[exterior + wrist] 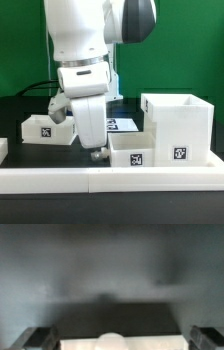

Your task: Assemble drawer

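Observation:
A large white drawer box [176,122] stands at the exterior view's right. A small white drawer tray [135,152] with marker tags lies in front of it, touching its lower left side. A second white tray [50,128] lies at the left. My gripper [96,152] is low, at the left end of the small tray. In the wrist view its fingers [40,339] stand wide apart, open, with a white panel [80,344] bearing a round knob [112,339] between them. Whether the fingers touch the panel cannot be told.
A white ledge [60,178] runs along the table's front edge. The marker board [124,124] lies behind the arm on the black table. A green wall is at the back.

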{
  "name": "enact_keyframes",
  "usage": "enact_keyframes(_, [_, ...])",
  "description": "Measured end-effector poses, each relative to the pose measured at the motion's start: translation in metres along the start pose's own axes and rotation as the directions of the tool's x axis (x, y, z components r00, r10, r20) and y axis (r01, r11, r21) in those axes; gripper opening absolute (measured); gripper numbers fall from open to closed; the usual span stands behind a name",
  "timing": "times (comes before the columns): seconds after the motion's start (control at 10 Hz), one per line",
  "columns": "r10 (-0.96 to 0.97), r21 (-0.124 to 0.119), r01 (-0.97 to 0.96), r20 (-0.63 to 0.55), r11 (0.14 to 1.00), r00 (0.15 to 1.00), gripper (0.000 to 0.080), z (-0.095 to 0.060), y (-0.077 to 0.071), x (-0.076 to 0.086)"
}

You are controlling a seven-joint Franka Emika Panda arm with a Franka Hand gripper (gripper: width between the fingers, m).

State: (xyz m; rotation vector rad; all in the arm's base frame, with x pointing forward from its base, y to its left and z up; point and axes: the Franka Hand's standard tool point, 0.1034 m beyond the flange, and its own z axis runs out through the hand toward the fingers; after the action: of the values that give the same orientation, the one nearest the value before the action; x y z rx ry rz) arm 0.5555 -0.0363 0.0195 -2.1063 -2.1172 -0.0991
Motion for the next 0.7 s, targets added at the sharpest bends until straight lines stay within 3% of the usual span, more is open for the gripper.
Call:
enact_keyframes(0.5, [0.061,-0.001,-0.061,-0.006,0.998,0.998,0.0648,0.002,0.005,0.025])
enact_keyframes(0.7, [0.073,-0.002,-0.073,0.011,0.997,0.997,0.0648,-0.001,0.009,0.027])
